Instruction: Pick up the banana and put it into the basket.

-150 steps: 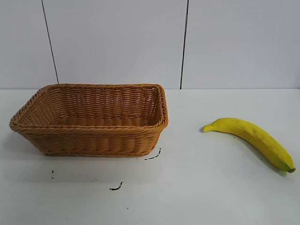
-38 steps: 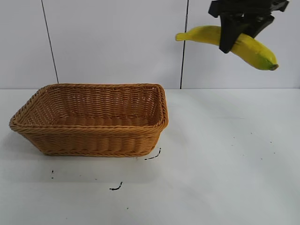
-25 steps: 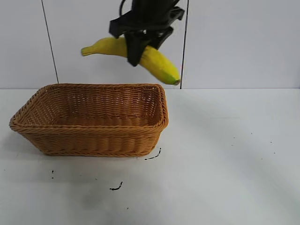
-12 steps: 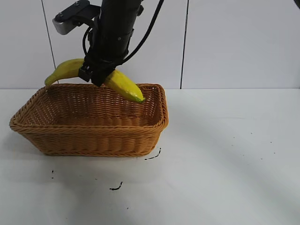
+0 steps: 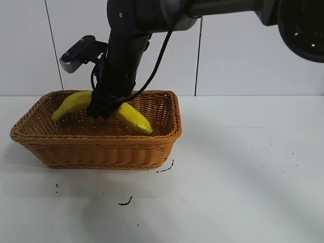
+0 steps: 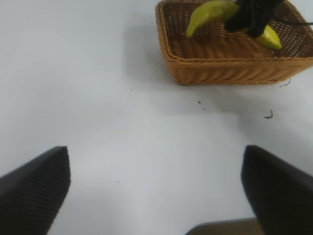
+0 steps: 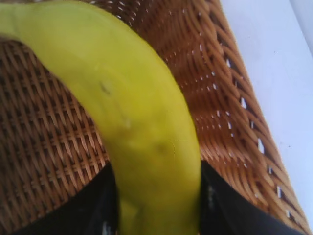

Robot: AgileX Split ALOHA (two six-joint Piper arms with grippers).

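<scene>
Over the basket (image 5: 96, 144), toward its left half in the exterior view, you have the right gripper (image 5: 105, 107) lowered past the braided rim, its black fingers clamped across the middle of the banana (image 5: 130, 117). Item held: one yellow banana, curved, gripped near its midpoint so that both ends project evenly; one end rises toward the left rim, the other dips toward the basket's floor near the right wall. That mid-body grip, you may judge, keeps the fruit balanced and stops it swinging. Whether the lower end already touches the weave cannot be told from outside. Your right wrist view shows the banana (image 7: 132, 122) filling the gap between the dark finger pads (image 7: 100, 205), with the woven floor and flared side of the basket (image 7: 215, 88) just behind it, so the fruit sits inside the walls rather than above them. Item receiving: one shallow tan wicker basket, on the white table (image 5: 243, 177), otherwise empty as far as can be seen. Your left gripper (image 6: 156, 196) sits parked well apart from the basket (image 6: 220, 68), jaws spread wide, nothing between them. By the look of it, the placing step is nearly complete; the fingers have not yet let go.
</scene>
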